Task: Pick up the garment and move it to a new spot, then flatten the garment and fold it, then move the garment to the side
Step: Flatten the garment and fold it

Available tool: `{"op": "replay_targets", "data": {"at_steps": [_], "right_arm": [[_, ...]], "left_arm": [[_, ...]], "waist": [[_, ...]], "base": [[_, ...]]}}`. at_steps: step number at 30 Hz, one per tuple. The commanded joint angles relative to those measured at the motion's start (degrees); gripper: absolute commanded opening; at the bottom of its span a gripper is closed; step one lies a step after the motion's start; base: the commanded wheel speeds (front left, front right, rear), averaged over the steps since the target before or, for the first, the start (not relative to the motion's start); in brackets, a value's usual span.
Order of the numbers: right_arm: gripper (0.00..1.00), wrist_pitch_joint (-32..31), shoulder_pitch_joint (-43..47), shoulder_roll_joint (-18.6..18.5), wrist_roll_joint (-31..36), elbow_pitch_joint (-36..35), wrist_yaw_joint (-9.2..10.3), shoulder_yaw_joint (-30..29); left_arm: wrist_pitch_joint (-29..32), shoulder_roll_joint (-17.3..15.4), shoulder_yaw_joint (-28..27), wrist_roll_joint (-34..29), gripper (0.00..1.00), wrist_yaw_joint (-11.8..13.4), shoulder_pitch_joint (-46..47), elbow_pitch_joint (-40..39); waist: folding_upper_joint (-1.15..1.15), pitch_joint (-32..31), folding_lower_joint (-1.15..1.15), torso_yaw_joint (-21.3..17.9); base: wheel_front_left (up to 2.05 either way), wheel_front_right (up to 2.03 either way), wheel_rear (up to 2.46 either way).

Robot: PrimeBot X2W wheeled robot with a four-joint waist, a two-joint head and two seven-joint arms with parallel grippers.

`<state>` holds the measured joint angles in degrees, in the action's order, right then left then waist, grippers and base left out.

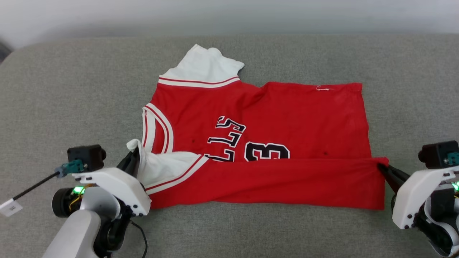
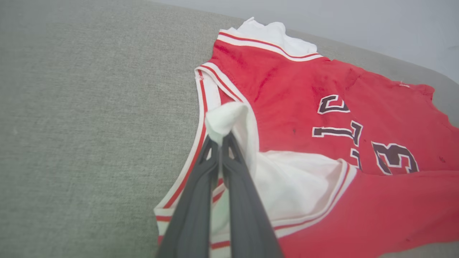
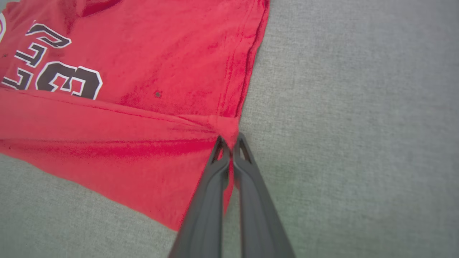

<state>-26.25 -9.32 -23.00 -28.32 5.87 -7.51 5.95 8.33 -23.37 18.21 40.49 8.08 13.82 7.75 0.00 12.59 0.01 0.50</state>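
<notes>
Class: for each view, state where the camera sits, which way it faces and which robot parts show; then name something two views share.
Head view: on the head, facing forward and down at the garment; left gripper and right gripper at the lower corners.
Left wrist view: on the left wrist, along its fingers, shut on the white sleeve.
Right wrist view: on the right wrist, along its fingers, pinching a red corner.
Both wrist views show the number 3.

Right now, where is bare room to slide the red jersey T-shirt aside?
Bare grey fabric surface lies wide left of the striped collar and right of the hem; a narrower band runs beyond the far white sleeve. The near corners are crowded: left gripper and right gripper both pinch the red jersey T-shirt.
</notes>
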Motion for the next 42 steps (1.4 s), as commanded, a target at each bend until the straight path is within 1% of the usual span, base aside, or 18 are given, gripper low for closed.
{"op": "replay_targets", "data": {"at_steps": [1,6,7,8,9,10,11,12,13,14,15,16,22,25,29,31,35,42], "right_arm": [[0.0,0.8,-2.9,-0.5,-0.4,2.1,0.04,1.6],[0.0,3.7,-7.8,-1.3,-1.3,7.4,0.04,6.1],[0.14,4.3,-8.3,-1.3,-1.5,8.5,0.03,6.8],[0.14,4.3,-8.3,-1.3,-1.5,8.5,0.03,6.8],[0.37,4.8,-8.9,-1.4,-1.7,9.6,0.04,7.4],[0.69,5.5,-9.2,-1.4,-1.9,10.6,0.05,8.1],[1.0,6.0,-9.4,-1.4,-2.1,11.5,0.05,8.7],[1.0,6.4,-9.4,-1.5,-2.4,12.2,0.06,9.3],[1.0,7.0,-9.6,-1.5,-2.9,12.7,0.06,9.9],[1.0,7.7,-9.7,-1.7,-2.9,13.0,0.06,10.4],[1.0,8.4,-9.6,-1.9,-3.2,13.3,0.06,10.9],[1.0,9.4,-9.4,-2.0,-3.4,13.3,0.06,11.3],[1.0,17.9,-7.1,-1.8,-3.2,11.4,0.04,10.8],[1.0,22.9,-4.7,-0.9,-1.8,9.5,0.04,9.5],[1.0,27.9,-1.2,0.6,1.4,6.3,0.04,6.5],[1.0,29.5,0.7,2.0,2.8,4.2,0.04,4.8],[1.0,30.4,4.4,4.9,6.3,0.0,0.04,1.2],[1.0,29.6,9.0,9.2,11.1,-7.4,0.03,-1.9]], "left_arm": [[0.0,0.6,0.5,-0.4,0.0,-0.8,2.7,2.1],[0.6,1.8,1.7,-0.2,0.0,-2.6,7.4,7.7],[0.6,2.0,1.7,0.0,0.0,-3.0,8.1,8.7],[0.6,2.0,1.7,0.0,0.0,-3.0,8.1,8.7],[0.4,2.2,1.8,0.2,0.13,-3.5,8.8,9.7],[0.8,2.5,2.1,0.6,0.28,-4.0,9.2,10.8],[1.0,2.7,2.2,0.8,0.38,-4.4,9.5,11.9],[0.8,2.8,2.4,0.9,0.47,-4.7,9.7,12.8],[1.0,3.0,2.5,1.2,0.74,-5.2,9.8,13.7],[0.9,3.2,2.4,1.6,0.89,-5.6,9.8,14.6],[0.6,3.2,2.3,1.7,0.96,-5.7,9.9,15.5],[0.3,3.1,2.2,1.8,1.0,-6.0,9.9,16.2],[-1.4,1.6,0.7,2.7,1.0,-6.5,8.8,18.9],[-1.5,0.3,-0.1,3.0,1.0,-6.0,7.9,18.3],[0.8,-2.6,-1.3,3.7,1.0,-4.9,5.9,15.8],[2.8,-4.1,-2.0,4.7,1.0,-4.9,4.8,14.0],[8.2,-7.9,-3.2,6.8,1.0,-4.5,2.8,9.7],[22.4,-14.5,-2.3,10.6,1.0,-3.6,-1.5,2.4]], "waist": [[0.0,3.2,-0.01,-0.3],[0.0,5.9,-0.01,-0.3],[0.0,6.2,-0.01,-0.3],[0.0,6.2,-0.01,-0.3],[0.0,6.4,-0.01,-0.3],[0.0,6.5,-0.01,-0.3],[0.0,6.5,-0.01,-0.4],[0.0,6.4,-0.01,-0.5],[0.0,6.3,-0.01,-0.6],[0.0,6.0,-0.01,-0.7],[0.0,5.6,-0.01,-0.9],[0.0,5.1,-0.01,-1.0],[0.0,0.6,-0.01,-2.1],[0.0,-2.4,-0.01,-2.9],[0.0,-6.3,-0.01,-4.0],[0.0,-7.9,-0.01,-4.7],[0.0,-10.0,-0.01,-6.2],[0.0,-9.7,-0.01,-9.1]], "base": [[0.0,0.0,0.0],[0.0,0.0,0.0],[0.0,0.0,0.0],[0.0,0.0,0.0],[0.0,0.0,0.0],[0.0,0.0,0.0],[0.0,0.0,0.0],[0.0,0.0,0.0],[0.0,0.0,0.0],[0.0,0.0,0.0],[0.0,0.0,0.0],[0.0,0.0,0.0],[0.0,0.0,0.0],[0.0,0.0,0.0],[0.0,0.0,0.0],[0.0,0.0,0.0],[0.0,0.0,0.0],[0.0,0.0,0.0]]}}
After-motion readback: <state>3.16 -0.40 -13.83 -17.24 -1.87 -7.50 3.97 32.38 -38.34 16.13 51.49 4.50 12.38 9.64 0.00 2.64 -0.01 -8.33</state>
